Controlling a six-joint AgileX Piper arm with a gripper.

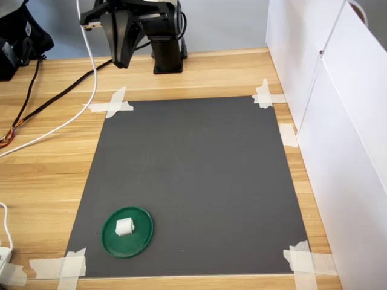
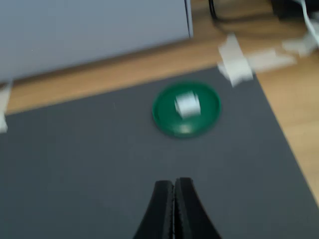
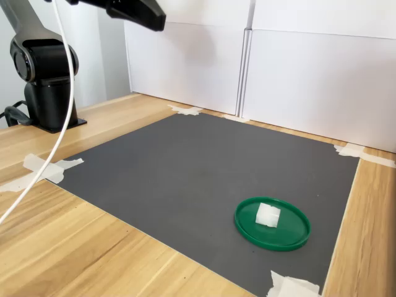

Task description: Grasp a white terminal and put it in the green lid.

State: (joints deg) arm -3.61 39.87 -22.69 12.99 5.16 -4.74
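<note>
The white terminal (image 1: 124, 227) (image 3: 268, 215) (image 2: 187, 105) lies inside the green lid (image 1: 138, 238) (image 3: 284, 235) (image 2: 164, 112), which rests on the dark grey mat near the first exterior view's lower left corner. My gripper (image 2: 174, 185) is shut with nothing between its black fingers. It hangs high above the mat's far end, close to the arm's base, well away from the lid (image 1: 123, 60) (image 3: 158, 25).
The mat (image 1: 199, 175) is taped at its corners to a wooden table. White panels (image 1: 338, 121) wall off the first exterior view's right side. The arm's black base (image 1: 166, 51) stands at the back, with cables (image 1: 54, 121) trailing over the wood to its left.
</note>
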